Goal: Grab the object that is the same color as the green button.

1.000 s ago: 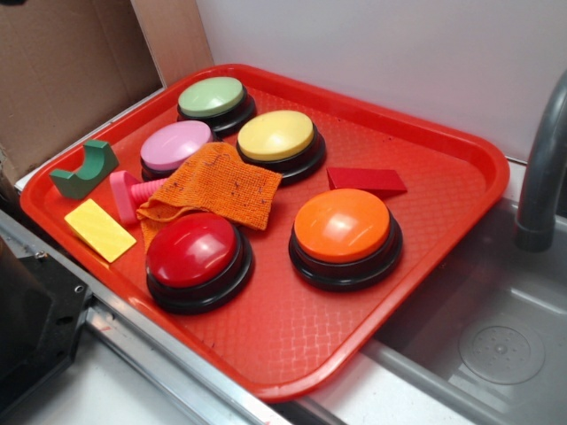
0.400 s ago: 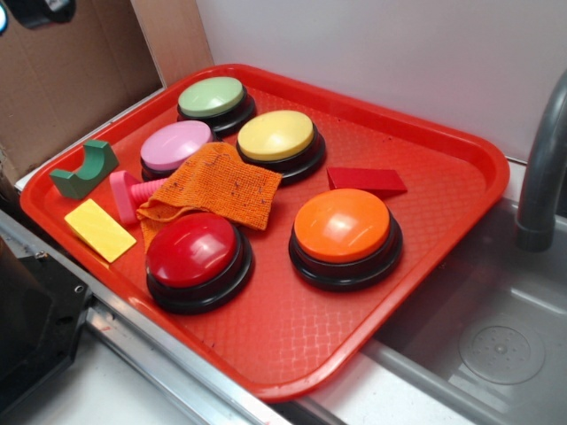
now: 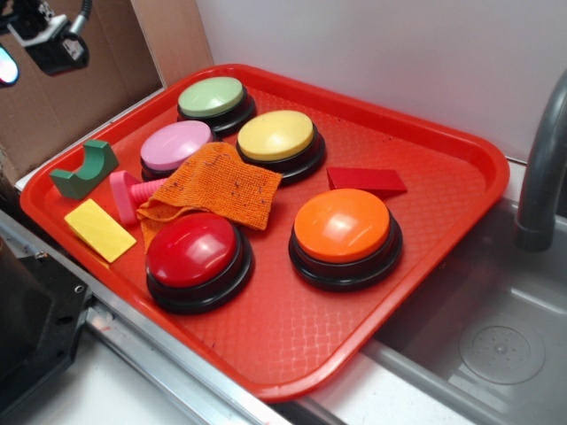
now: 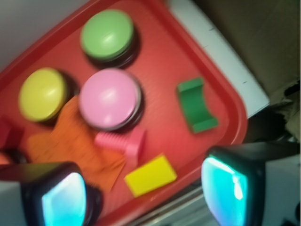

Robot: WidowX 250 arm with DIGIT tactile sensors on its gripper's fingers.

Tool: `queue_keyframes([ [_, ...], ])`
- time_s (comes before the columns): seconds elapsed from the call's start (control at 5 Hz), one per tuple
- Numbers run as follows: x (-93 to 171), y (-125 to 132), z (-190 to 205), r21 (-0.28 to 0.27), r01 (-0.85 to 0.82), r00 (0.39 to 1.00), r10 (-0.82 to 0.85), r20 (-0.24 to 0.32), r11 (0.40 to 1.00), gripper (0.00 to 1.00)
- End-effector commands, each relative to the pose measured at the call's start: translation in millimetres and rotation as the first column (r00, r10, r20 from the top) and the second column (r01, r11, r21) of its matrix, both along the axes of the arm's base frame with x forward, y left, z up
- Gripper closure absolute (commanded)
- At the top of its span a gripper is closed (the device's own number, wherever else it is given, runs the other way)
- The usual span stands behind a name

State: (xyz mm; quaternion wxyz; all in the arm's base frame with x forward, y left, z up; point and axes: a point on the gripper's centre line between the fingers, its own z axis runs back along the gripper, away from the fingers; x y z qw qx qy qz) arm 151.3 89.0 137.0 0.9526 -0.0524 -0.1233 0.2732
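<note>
At the tray's (image 3: 461, 146) nine o'clock edge, my pincer (image 4: 143, 190), jaws spread and empty, is now swinging into view above the green block (image 3: 82, 168), untouched, beginning my approach.

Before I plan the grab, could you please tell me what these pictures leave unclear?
- Claw: cropped by the exterior view's top-left edge; opening unseen there.
- Fingertips: cut off by the wrist view's bottom edge.
- Green block: motion-blurred in the wrist view; edges soft.
- Pink bolt: its far end hidden under the orange cloth.
</note>
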Motion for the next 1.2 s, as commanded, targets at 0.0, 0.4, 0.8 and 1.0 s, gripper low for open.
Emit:
queue_keyframes([
  [0.0,8.9,42.3,-38.4,0.078,-0.079,0.996,0.082,-0.032,0.994,0.0],
  [0.4,-5.4,57.9,-72.7,0.067,-0.063,0.992,0.07,-0.101,0.996,0.0],
  [0.8,-1.1,66.6,-105.5,0.102,-0.063,0.985,0.078,-0.151,0.993,0.0],
  [1.0,8.5,63.7,-116.6,0.116,-0.046,0.983,0.065,-0.171,0.992,0.0],
])
